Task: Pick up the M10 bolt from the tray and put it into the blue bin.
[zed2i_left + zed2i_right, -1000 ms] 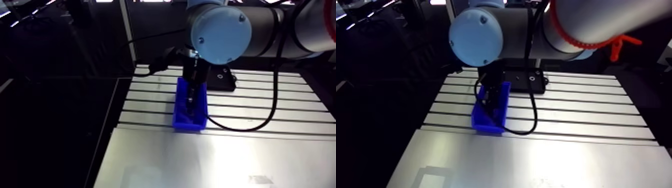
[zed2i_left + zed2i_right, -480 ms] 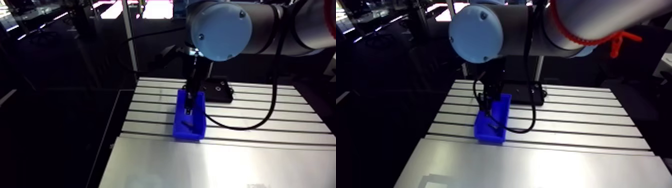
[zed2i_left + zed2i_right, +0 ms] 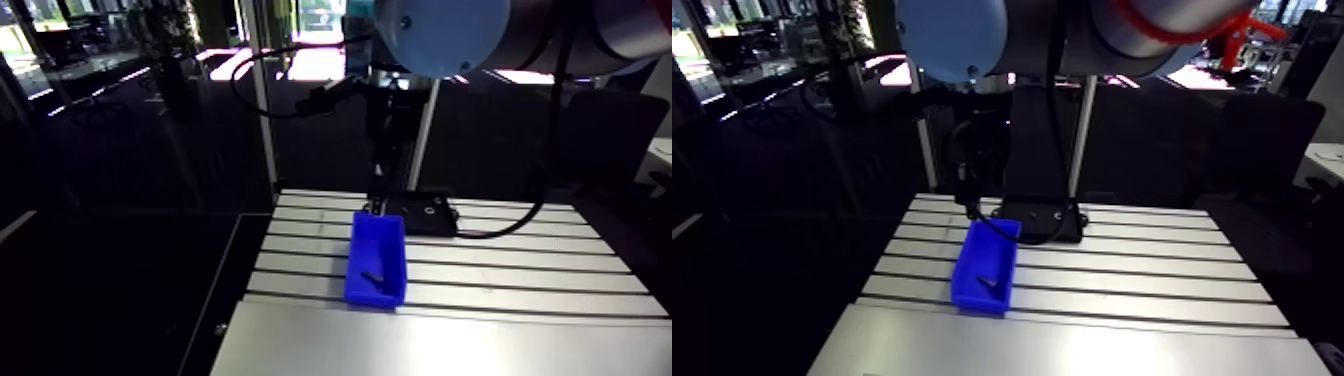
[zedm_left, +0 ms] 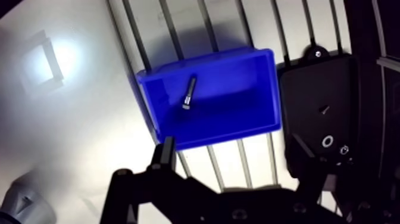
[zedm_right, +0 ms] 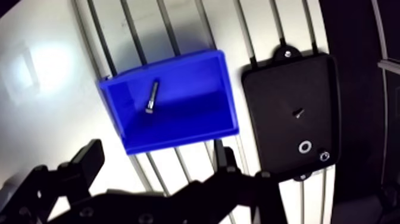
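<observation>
Wrist view: M10 bolt (image 4: 188, 93) lies flat inside the blue bin (image 4: 244, 89), at the end away from the black plate (image 4: 321, 89), which sits just beside the bin. Fingers (image 5: 89, 162) of the gripper (image 5: 156, 149) are spread, holding nothing.

Drop looks done. Best retreat is straight up, clear of the bin walls.

Arm view adds height: wrist well above the slotted surface (image 3: 520, 272). Only the wrist view shows the fingers empty.
</observation>
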Tool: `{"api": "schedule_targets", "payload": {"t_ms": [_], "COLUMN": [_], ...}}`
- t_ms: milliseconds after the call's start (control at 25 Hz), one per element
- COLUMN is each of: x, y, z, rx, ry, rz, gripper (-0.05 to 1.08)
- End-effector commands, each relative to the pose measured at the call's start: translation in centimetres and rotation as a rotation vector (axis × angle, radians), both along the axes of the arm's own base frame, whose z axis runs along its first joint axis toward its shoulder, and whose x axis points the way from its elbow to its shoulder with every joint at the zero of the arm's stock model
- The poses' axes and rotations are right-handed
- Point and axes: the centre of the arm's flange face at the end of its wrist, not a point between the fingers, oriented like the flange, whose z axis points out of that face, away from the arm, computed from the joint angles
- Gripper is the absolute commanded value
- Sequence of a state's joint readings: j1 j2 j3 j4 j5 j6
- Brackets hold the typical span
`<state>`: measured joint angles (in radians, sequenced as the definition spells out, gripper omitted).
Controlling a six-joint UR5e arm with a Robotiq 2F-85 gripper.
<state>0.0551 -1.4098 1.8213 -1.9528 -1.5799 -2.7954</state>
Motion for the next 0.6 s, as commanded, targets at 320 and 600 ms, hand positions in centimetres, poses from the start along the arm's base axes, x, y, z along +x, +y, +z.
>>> {"api": "schedule_targets", "payload": {"t_ms": [320, 600], "x": [-3.6, -6.7], "y": [1.5, 5.2], "z": [10.0, 13.0], "rx": [0.106, 0.13], "ry": [0.028, 0.025], "rz": [-0.721, -1.173], "gripper": [0.01, 0.01]}}
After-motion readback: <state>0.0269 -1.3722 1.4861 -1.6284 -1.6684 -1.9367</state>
